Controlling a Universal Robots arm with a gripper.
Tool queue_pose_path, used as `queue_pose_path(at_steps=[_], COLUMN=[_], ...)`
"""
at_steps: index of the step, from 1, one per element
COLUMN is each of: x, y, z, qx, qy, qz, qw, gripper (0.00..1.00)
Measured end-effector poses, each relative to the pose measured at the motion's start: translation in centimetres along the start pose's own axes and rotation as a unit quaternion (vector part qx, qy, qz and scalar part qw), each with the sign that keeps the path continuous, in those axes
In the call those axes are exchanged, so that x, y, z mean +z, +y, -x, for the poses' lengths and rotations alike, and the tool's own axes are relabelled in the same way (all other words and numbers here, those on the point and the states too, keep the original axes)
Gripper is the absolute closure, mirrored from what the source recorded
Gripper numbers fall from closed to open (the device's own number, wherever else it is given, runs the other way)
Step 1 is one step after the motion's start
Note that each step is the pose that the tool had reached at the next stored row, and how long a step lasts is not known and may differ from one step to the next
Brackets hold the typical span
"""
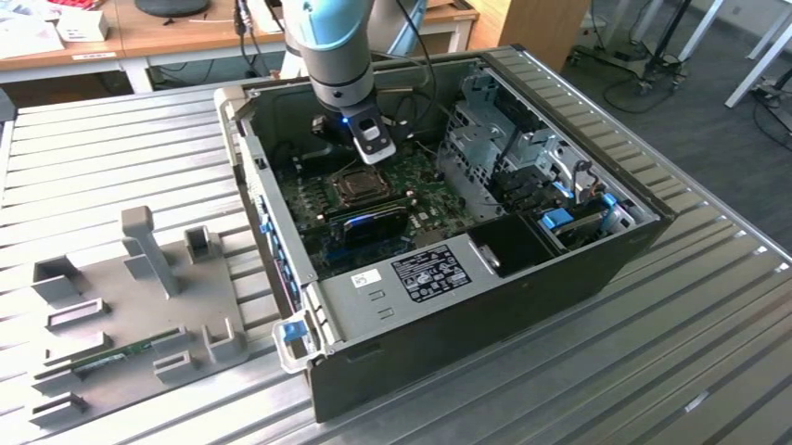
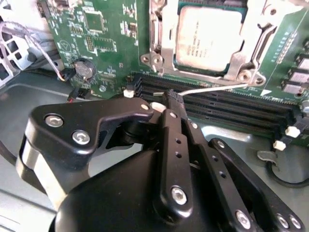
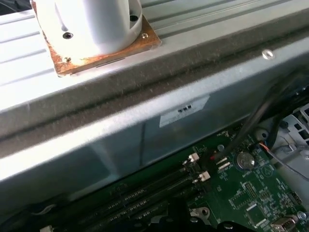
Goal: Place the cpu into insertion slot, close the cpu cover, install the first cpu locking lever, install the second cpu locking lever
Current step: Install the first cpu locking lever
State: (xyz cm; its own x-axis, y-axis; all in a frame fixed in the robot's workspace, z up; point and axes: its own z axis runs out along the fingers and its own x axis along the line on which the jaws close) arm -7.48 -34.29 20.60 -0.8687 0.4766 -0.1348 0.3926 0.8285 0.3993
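Your claw (image 2: 175,99) is closed on the thin wire lever (image 2: 212,89) just below the socket (image 2: 159,53). The chip (image 2: 207,36) sits under its cover (image 2: 251,34) at the frame's top. Keep the grip firm and swing steadily.

Open computer case (image 1: 581,269), grey fixture plate (image 1: 124,306), perhaps desks (image 1: 161,37)

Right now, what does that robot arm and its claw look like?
The arm is a thick round tube in pale blue and grey, with a black wrist carrying a small white camera block and a blue light. The gripper is matte black, built of flat jointed links fastened with silver screws.
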Motion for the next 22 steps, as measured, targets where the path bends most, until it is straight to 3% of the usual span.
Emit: queue_pose_path(at_steps=[4,8,14,18,20,22], x=[0.02,0.02,-0.68,-0.7,-0.84,-1.08], y=[-0.09,-0.08,0.22,0.2,0.01,-0.3], z=[0.02,0.02,0.12,0.09,-0.32,-1.02], qx=[0.001,0.002,0.003,0.004,0.004,0.003], qy=[0.0017,0.002,0.0043,0.0045,0.0034,-0.0005], qz=[0.0037,0.0043,0.0096,0.0102,0.0154,0.0202], qw=[0.99999,0.99999,0.99994,0.99993,0.99987,0.99979], gripper=[0.9,0.9,0.9,0.9,0.9,0.9])
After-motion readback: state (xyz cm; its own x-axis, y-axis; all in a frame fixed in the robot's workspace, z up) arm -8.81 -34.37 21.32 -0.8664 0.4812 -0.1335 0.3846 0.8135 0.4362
